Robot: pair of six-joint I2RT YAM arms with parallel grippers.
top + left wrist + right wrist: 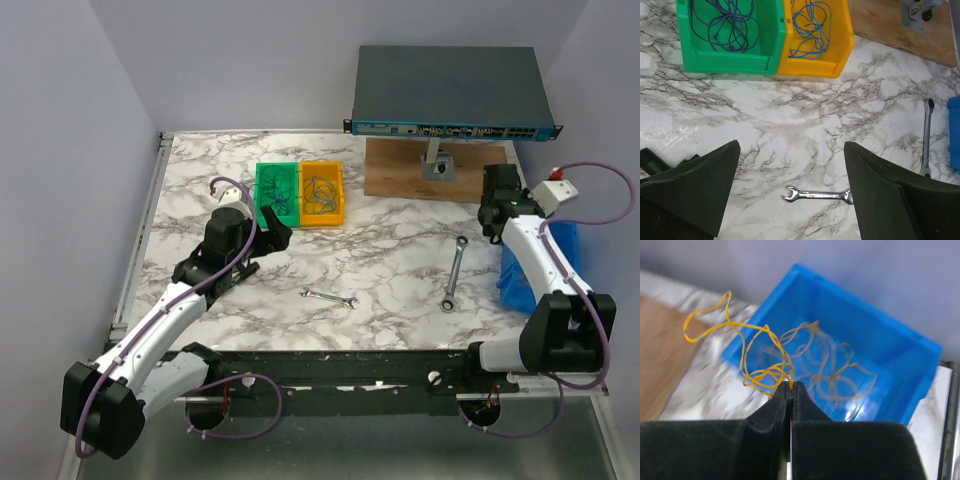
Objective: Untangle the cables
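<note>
Yellow cable [762,376], thin and kinked into loose loops, is pinched in my right claw [791,390], clenched on a bunch of its loops just above the blue bin [875,315]; more yellow loops lie inside that bin. I judge it feather-light, springy and quick to snag, best taken by one strand near a free end. Well left of the blue bin, my left claw [791,155] hangs released over the counter [790,115], beside purple cables [725,22] in a green bin [730,62] and blue cables [810,25] in a yellow bin [812,67].

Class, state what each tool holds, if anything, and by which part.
The right tool pinches a yellow cable by a cluster of its loops. The left tool is open, holding nothing.
</note>
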